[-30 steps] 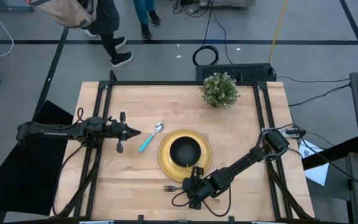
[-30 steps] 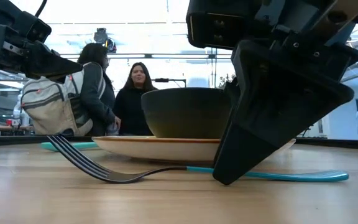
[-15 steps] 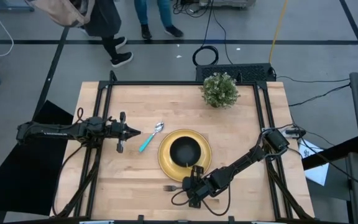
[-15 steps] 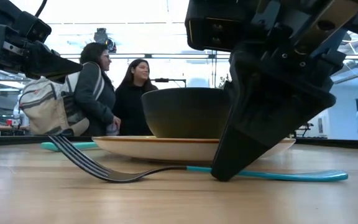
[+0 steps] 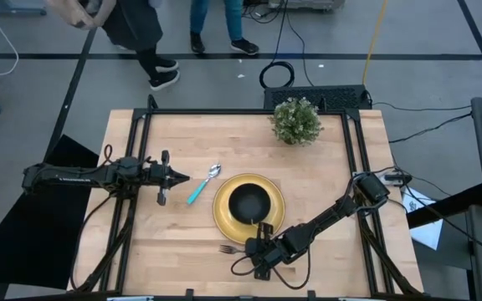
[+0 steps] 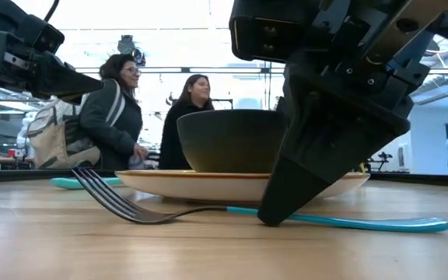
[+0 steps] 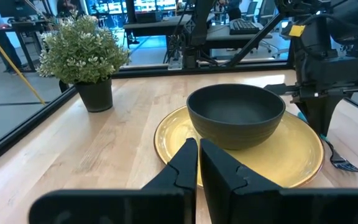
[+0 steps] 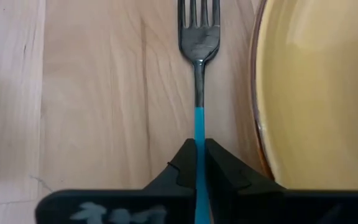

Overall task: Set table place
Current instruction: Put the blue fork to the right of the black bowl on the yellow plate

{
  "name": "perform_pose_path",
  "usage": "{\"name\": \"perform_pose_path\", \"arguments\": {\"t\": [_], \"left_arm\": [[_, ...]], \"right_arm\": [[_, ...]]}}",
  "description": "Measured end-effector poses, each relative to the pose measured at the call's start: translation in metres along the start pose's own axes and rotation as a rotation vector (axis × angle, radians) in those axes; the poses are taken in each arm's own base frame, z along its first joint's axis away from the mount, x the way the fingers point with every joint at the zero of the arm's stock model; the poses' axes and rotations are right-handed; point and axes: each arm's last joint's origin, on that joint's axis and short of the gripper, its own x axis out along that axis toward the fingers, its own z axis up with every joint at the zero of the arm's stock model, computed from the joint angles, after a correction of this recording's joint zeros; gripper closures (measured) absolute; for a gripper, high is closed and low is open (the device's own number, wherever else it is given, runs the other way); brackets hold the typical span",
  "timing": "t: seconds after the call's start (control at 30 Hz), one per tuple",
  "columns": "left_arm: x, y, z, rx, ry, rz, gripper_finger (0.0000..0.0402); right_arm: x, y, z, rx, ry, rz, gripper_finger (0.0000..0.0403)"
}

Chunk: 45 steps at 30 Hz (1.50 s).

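Right gripper (image 8: pixel 199 163) clamped on the fork (image 8: pixel 198 37) handle, beside the yellow plate (image 5: pixel 248 205).

The fork lies flat on the table (image 5: pixel 182 251), on the near side of the plate and just beside its rim, and the right fingers pinch its turquoise handle low, near the wood; the black bowl (image 5: pixel 248 202) sits in the plate; the spoon (image 5: pixel 202 185) lies on the left of the plate; the left gripper (image 5: pixel 181 178) waits near the spoon, its fingers closed on nothing. The handle is thin and flat, so I think it may slip or turn between the fingers when lifted; the tines may also knock the plate rim, because the fork is so close to it.
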Motion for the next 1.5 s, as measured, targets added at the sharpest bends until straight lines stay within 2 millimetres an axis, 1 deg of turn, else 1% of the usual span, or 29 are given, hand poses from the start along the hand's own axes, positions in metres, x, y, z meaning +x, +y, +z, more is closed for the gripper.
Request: {"name": "perform_pose_path", "arguments": {"t": [0.17,0.43,0.63,0.77,0.9,1.2,1.43,1.5], "left_arm": [[0.000,0.000,0.000,0.000,0.002,0.000,0.0378],[0.000,0.000,0.000,-0.004,0.002,0.000,0.0378],[0.000,0.000,0.000,-0.004,0.002,0.000,0.0378],[0.000,0.000,0.000,-0.004,0.002,0.000,0.0378],[0.000,0.000,0.000,-0.004,0.002,0.000,0.0378],[0.000,0.000,0.000,-0.009,0.002,0.000,0.0378],[0.000,0.000,0.000,-0.012,0.001,0.000,0.0378],[0.000,0.000,0.000,-0.012,0.001,0.000,0.0378]], "right_arm": [[-0.006,0.002,0.002,-0.011,-0.016,0.009,0.0401],[-0.007,0.003,0.005,-0.036,-0.035,-0.003,0.0402],[-0.019,0.014,0.024,-0.091,-0.084,0.026,0.0402],[-0.026,0.018,0.029,-0.115,-0.068,0.008,0.0402],[-0.028,0.018,0.030,-0.109,-0.060,-0.025,0.0402],[-0.033,0.023,0.029,-0.104,-0.068,-0.014,0.0403],[-0.033,0.023,0.029,-0.106,-0.072,-0.019,0.0403],[-0.037,0.022,0.031,-0.115,-0.081,-0.030,0.0403]]}}
